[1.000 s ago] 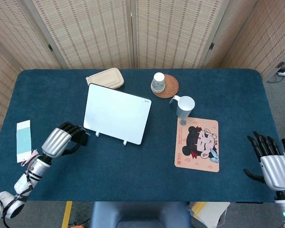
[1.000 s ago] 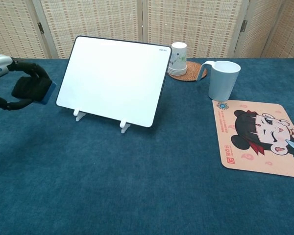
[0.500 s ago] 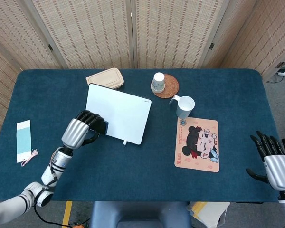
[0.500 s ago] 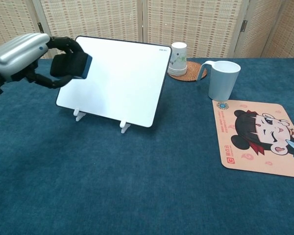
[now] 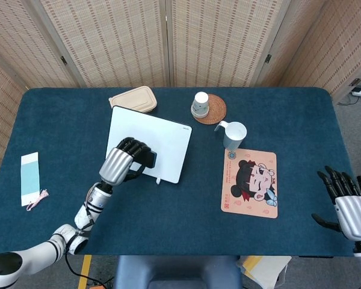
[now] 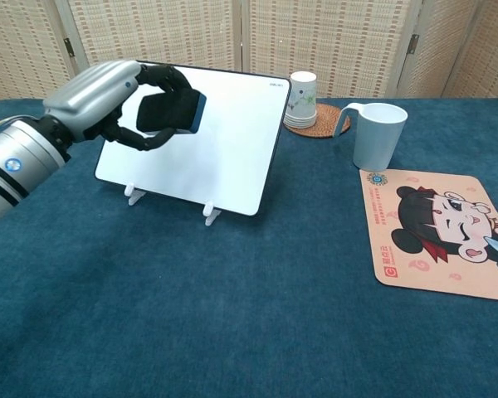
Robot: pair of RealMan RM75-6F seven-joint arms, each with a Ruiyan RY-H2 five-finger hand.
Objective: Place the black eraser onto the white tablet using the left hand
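Left hand (image 6: 120, 104) reaches in from the left edge of the chest view, forearm angled up toward frame centre, fingers curled round the black eraser (image 6: 171, 112) and gripping it. Eraser has a blue edge facing right, and sits in front of the upper left part of the white tablet (image 6: 224, 141); can't tell if it touches the surface. In the head view the same hand (image 5: 123, 161) overlaps the tablet's lower left area, eraser (image 5: 149, 159) at the fingertips. Tablet stands tilted on two small white feet on the blue bench (image 6: 232, 315).

Right hand (image 5: 348, 205) at lower right of the head view, over the bench's right edge, fingers spread, holding nothing.

Right of the tablet: paper cup (image 6: 302, 93) on a woven coaster, white mug (image 6: 377, 134), cartoon mouse pad (image 6: 436, 236).
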